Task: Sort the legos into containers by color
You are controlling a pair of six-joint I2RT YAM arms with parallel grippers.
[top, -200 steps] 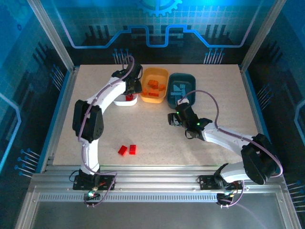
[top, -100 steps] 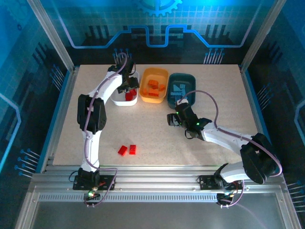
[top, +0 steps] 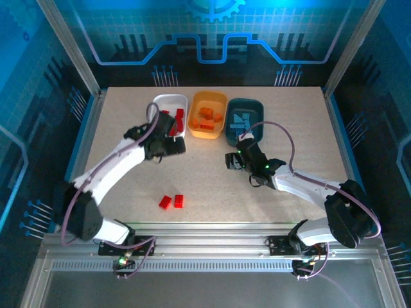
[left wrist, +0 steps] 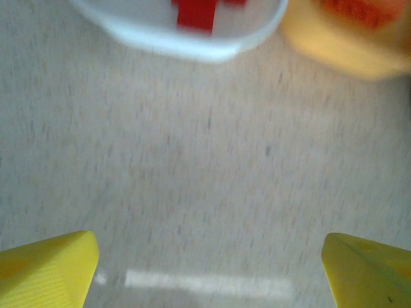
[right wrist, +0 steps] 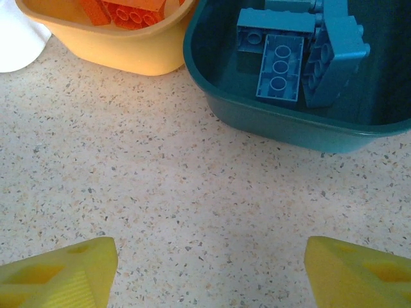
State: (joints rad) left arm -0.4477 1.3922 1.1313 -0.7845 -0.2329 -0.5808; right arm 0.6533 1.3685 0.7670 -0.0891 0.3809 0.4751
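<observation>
jaws of both grippers stand wide apart, holding nothing.
left gripper [left wrist: 209, 256] hovers near the white tub [left wrist: 192, 48] of red legos [top: 178, 119]; right gripper [right wrist: 212, 256] faces the orange tub [right wrist: 128, 54] and teal tub [right wrist: 270, 122]; two red bricks [top: 171, 201] lie loose on the table [top: 295, 122].

Table [right wrist: 192, 192]: pale speckled top, stone-like, matt, faintly grainy. Containers: white tub [top: 164, 104], orange tub [right wrist: 128, 54] and dark teal tub [right wrist: 282, 125], all smooth moulded plastic with a soft sheen. Legos: light blue bricks [right wrist: 280, 67], orange bricks [right wrist: 128, 9] and red bricks [top: 166, 203], hard studded plastic, slightly glossy. Jaws of the right gripper [right wrist: 210, 253]: matt yellow plastic, finely ribbed at lower left of the wrist view. Rails [top: 205, 247] along the bottom of the overhead view: bare ridged metal.
</observation>
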